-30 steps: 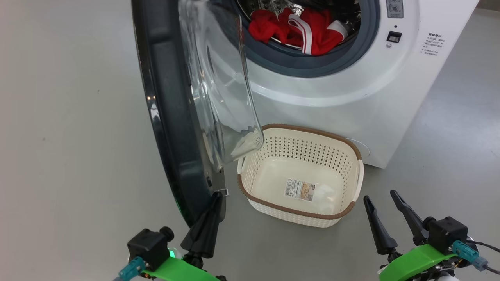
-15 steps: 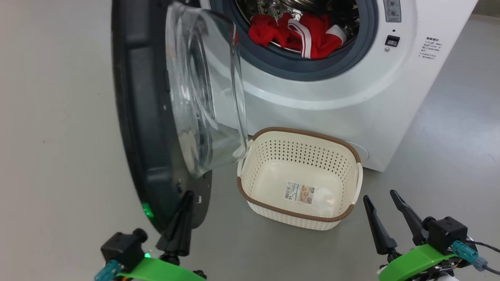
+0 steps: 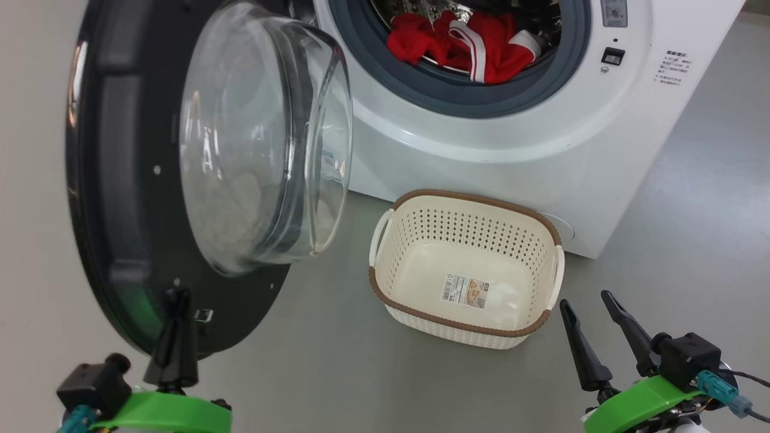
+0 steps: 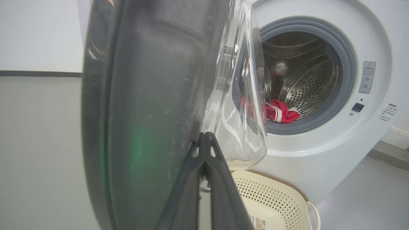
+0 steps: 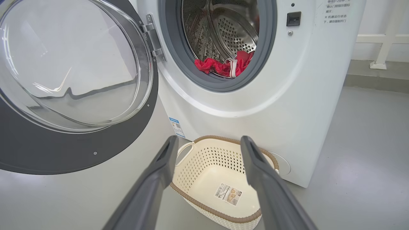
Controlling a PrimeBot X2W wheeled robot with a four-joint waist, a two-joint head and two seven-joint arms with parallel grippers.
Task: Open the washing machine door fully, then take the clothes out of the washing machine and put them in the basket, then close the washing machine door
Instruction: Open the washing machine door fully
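The washing machine door (image 3: 114,180) hangs wide open at the left, its clear glass bowl (image 3: 258,138) bulging toward the basket. My left gripper (image 3: 176,296) is shut, its joined tips (image 4: 204,136) against the door's lower inner rim beside a small metal latch (image 3: 204,314). The white washing machine (image 3: 541,150) stands behind, and the red clothes (image 3: 463,42) with white trim lie at the drum's front lip (image 5: 223,65). The cream basket (image 3: 469,201) sits empty on the floor before the machine. My right gripper (image 3: 585,299) is open, low at the right, aimed over the basket (image 5: 209,140).
Grey floor (image 3: 337,361) spreads between the door and the basket and to the right of the machine. A blue label (image 5: 176,126) is on the washer's lower front. A white rail (image 5: 380,41) runs along the wall behind at the right.
The door has swung much further open to the left, and my left gripper has moved left with it at its lower rim. The right gripper has stayed put.
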